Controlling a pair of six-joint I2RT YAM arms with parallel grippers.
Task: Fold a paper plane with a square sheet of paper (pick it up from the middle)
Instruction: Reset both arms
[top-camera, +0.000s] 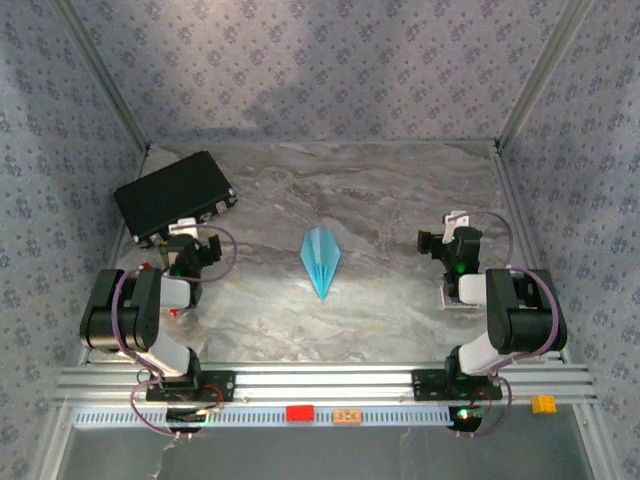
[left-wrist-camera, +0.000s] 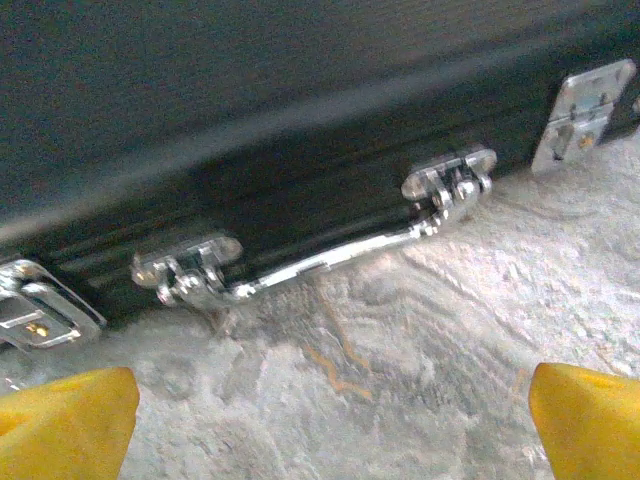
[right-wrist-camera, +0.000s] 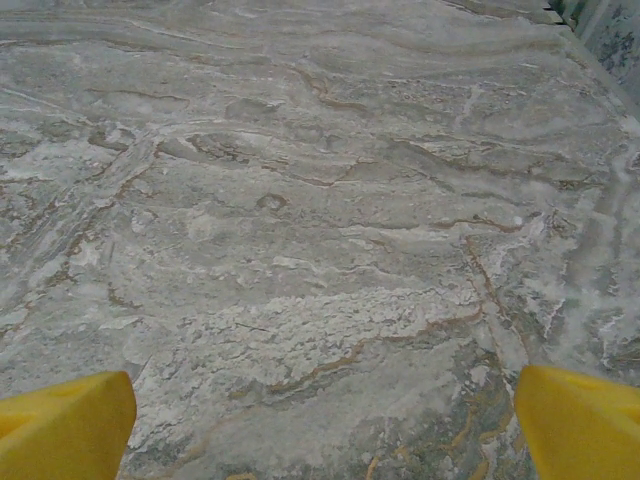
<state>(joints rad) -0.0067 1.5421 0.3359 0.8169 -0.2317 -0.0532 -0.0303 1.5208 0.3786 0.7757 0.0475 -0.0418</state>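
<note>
The square sheet of paper lies folded into a slim light-blue paper plane (top-camera: 321, 260) at the middle of the marble table, its point toward the near edge. Nothing touches it. My left gripper (top-camera: 188, 236) sits far to its left, right in front of the black case (top-camera: 172, 195). In the left wrist view that gripper (left-wrist-camera: 335, 425) is open, its yellow fingertips (left-wrist-camera: 65, 420) wide apart over bare marble, facing the case's chrome handle (left-wrist-camera: 320, 260). My right gripper (top-camera: 452, 228) hovers well right of the plane. It (right-wrist-camera: 325, 425) is open too, with only tabletop between its fingertips (right-wrist-camera: 580, 420).
The black case stands at the back left near the wall. A small white piece (top-camera: 455, 298) lies by the right arm. Red (top-camera: 299, 412), orange (top-camera: 347, 415) and yellow (top-camera: 543, 404) blocks sit on the front rail. Patterned walls enclose the table.
</note>
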